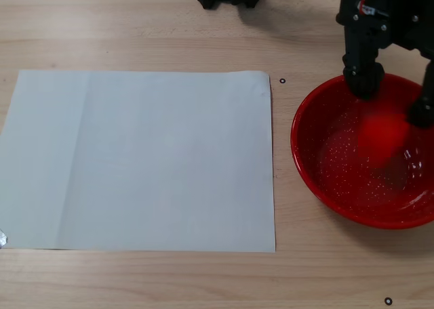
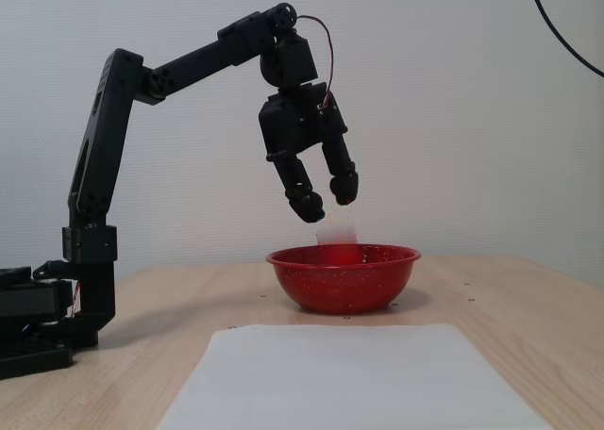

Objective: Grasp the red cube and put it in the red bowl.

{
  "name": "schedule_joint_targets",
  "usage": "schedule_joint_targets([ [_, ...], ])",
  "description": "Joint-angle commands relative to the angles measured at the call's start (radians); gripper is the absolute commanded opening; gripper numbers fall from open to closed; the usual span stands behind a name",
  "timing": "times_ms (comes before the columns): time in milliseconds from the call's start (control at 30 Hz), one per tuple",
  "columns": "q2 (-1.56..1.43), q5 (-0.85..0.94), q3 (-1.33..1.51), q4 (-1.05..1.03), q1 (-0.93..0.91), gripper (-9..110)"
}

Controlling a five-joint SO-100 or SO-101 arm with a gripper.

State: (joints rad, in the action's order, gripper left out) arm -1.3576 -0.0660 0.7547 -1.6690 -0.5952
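Note:
The red bowl (image 1: 303,170) stands on the wooden table at the right in a fixed view, and at the centre in the other (image 2: 342,281). My gripper (image 1: 392,97) hangs open above the bowl (image 2: 328,202), its jaws spread and nothing between them. The red cube shows only as a blurred bright red patch (image 1: 380,133) over the bowl's inside. From the side it is a pale pink smear (image 2: 337,230) in the air between the fingertips and the bowl's rim.
A large white paper sheet (image 1: 142,160) lies flat left of the bowl; it is in front of the bowl in the side view (image 2: 349,378). The arm's black base (image 2: 38,326) stands at the far left there.

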Motion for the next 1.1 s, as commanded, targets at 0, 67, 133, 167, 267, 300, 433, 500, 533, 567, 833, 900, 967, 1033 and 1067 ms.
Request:
schedule_joint_targets([
  [0,-0.051,0.012,-0.044,0.031,0.002,26],
  [67,-0.052,0.014,-0.048,0.031,0.006,27],
  [133,-0.057,0.014,-0.052,0.029,0.012,25],
  [167,-0.061,0.014,-0.057,0.028,0.014,24],
  [267,-0.078,0.012,-0.072,0.021,0.023,14],
  [300,-0.086,0.008,-0.075,0.017,0.028,11],
  [433,-0.124,-0.017,-0.071,0.0,0.04,0],
  [500,-0.153,-0.021,-0.052,-0.008,0.049,0],
  [533,-0.167,-0.021,-0.044,-0.012,0.055,0],
  [567,-0.183,-0.023,-0.037,-0.018,0.061,0],
  [833,-0.449,0.017,0.284,0.066,0.161,0],
  [900,-0.522,0.038,0.382,0.097,0.201,0],
  [967,-0.586,0.051,0.477,0.127,0.244,0],
  [1033,-0.644,0.064,0.565,0.16,0.287,0],
  [1067,-0.672,0.066,0.609,0.178,0.307,0],
])
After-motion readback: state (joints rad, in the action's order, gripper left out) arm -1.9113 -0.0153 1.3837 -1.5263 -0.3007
